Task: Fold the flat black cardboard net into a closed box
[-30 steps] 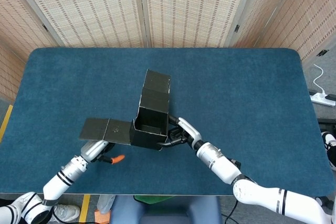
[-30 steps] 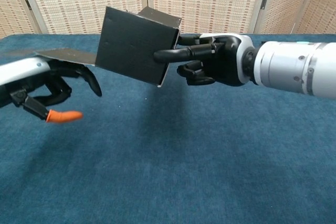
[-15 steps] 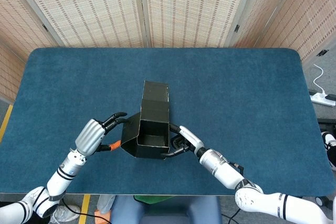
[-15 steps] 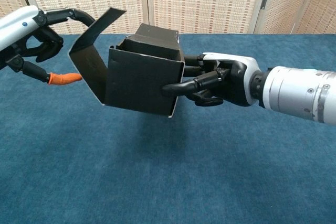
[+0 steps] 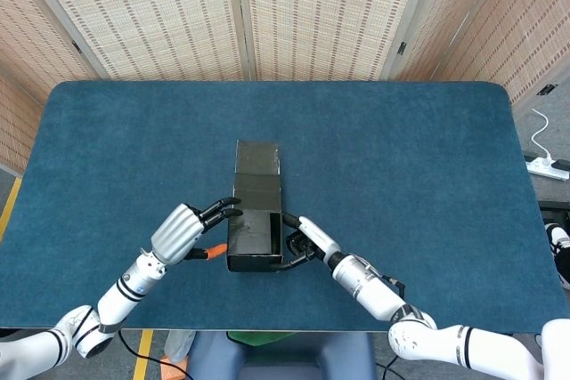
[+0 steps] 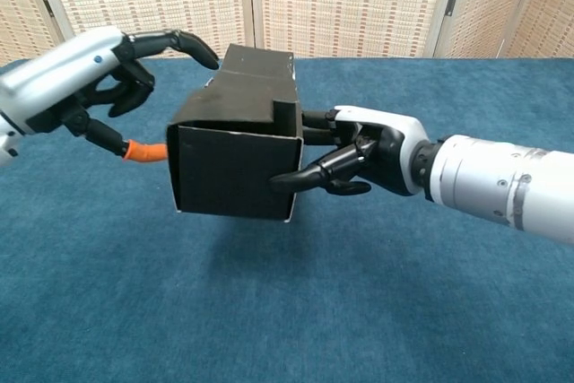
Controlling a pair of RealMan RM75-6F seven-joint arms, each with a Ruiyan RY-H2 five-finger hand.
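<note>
blue desk (image 5: 427, 157) at mid-frame: light, stiff black cardboard box (image 6: 235, 157), best gripped on walls; right hand (image 6: 363, 152) pinches its side, left hand (image 6: 94, 73) spread, pressing flap.

The box (image 6: 235, 161) hides the right hand's (image 6: 363, 161) fingertips (far side).

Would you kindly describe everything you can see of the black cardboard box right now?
The black cardboard box is matte, thin-walled, partly folded and boxy, held above the blue table. In the head view its top near the robot looks mostly covered, with a long flap stretching away. The right hand grips its right side, a finger lying across the front face. The left hand reaches over its left top edge, an orange fingertip beside the left wall.
</note>
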